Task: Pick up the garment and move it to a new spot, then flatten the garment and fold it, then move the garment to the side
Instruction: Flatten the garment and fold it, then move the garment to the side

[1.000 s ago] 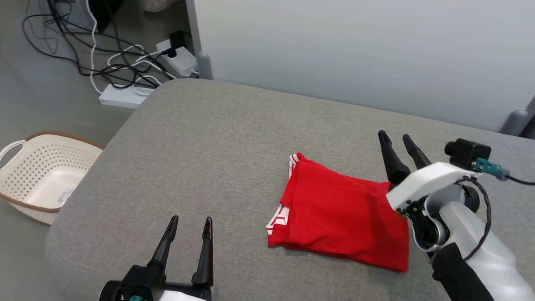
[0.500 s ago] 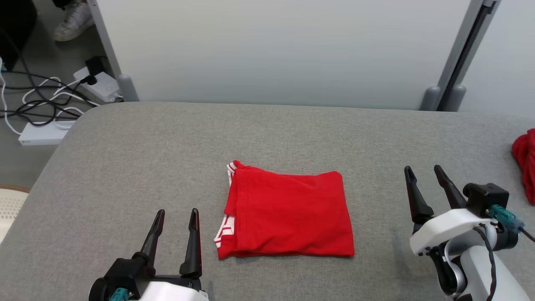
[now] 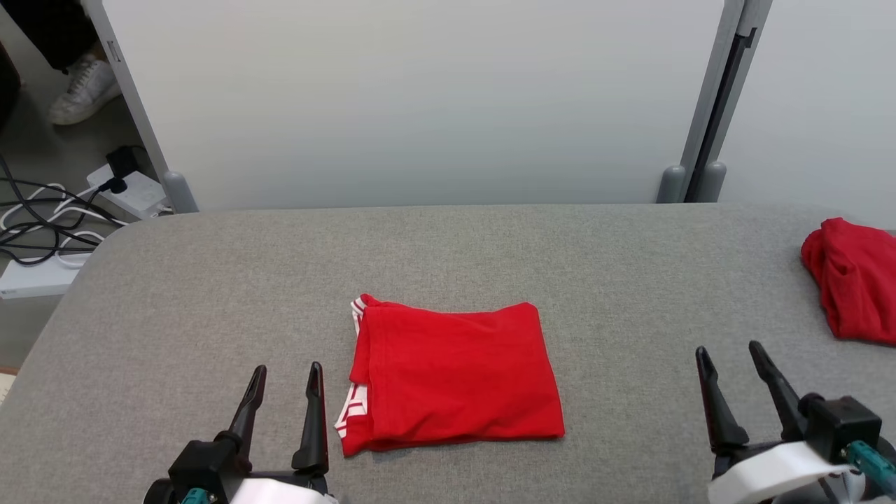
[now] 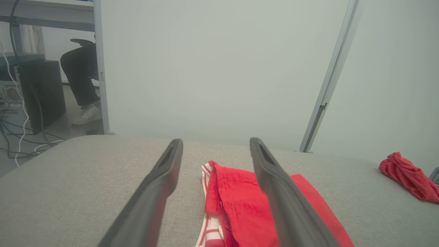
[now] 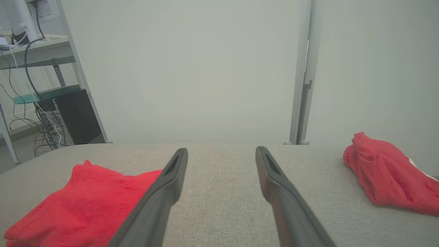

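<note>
A red garment with white-striped trim lies folded into a flat rectangle at the middle of the grey table. My left gripper stands open just left of its left edge, holding nothing. In the left wrist view the left gripper frames the garment's striped edge. My right gripper is open at the lower right, well clear of the fold. The right wrist view has the right gripper over bare table, with the folded garment to its left.
A second red garment lies crumpled at the table's right edge, and in the wrist views. A pale partition wall stands behind the table. Cables and power strips lie on the floor at left, beside a person's shoe.
The camera has swung right, bringing the crumpled garment into view. My right gripper has drawn back from the folded garment's right edge to the lower right. The folded garment lies still.
</note>
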Controlling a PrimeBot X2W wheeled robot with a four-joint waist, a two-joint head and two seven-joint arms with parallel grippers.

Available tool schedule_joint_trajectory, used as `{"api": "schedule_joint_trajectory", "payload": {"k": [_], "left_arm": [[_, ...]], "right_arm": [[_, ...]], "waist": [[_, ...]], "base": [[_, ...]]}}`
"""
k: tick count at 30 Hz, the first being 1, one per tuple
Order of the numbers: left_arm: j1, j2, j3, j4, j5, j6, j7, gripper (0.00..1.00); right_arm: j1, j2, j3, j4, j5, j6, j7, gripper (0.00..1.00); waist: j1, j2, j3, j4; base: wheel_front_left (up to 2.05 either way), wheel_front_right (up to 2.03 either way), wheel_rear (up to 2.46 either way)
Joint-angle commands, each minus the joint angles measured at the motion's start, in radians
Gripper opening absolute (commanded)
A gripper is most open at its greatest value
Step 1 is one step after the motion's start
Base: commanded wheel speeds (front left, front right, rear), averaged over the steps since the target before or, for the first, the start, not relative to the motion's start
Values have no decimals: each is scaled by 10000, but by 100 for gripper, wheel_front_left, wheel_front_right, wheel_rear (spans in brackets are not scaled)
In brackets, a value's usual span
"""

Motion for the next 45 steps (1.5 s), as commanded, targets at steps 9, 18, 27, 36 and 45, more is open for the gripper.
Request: {"api": "schedule_joint_trajectory", "payload": {"k": [9, 18, 27, 36, 45], "left_arm": [[270, 10, 626, -271, 412, -208, -103, 100], [639, 10, 823, -284, 646, -312, -103, 100], [680, 10, 856, -206, 758, -319, -103, 100], [643, 10, 814, -172, 771, -281, -103, 100], [641, 10, 808, -158, 766, -282, -103, 100]], "right_arm": [[941, -94, 419, -954, -46, 0, -133, 100], [1378, -86, 459, -1285, -43, 0, -133, 100], [1448, -53, 532, -1338, -27, 0, -133, 100], [1428, 7, 512, -1344, 26, 0, -133, 100], [1452, 103, 508, -1325, 58, 0, -134, 100]], "waist": [[0, 0, -356, -73], [0, 0, -500, 52], [0, 0, -536, 116], [0, 0, -578, 188], [0, 0, -556, 244]], "base": [[0, 0, 0], [0, 0, 0], [0, 0, 0], [0, 0, 0], [0, 0, 0]]}}
